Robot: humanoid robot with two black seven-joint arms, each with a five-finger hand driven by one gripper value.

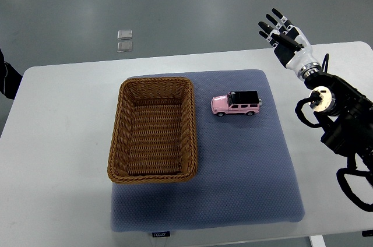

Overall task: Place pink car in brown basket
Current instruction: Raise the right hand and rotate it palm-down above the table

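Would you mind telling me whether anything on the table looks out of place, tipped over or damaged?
Nothing stands out. The pink car sits upright on the blue mat, apart from the empty brown basket; the right hand is open above the table's far edge.

Right arm entering from right edge, forearm angled up-left; right hand (284, 36) raised, fingers (269, 27) spread, palm empty. Dark left arm part at left edge.

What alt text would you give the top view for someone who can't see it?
A small pink toy car with a black roof sits on a blue-grey mat right of an empty brown woven basket. The robot's right hand, fingers spread, is raised beyond the white table's far edge.
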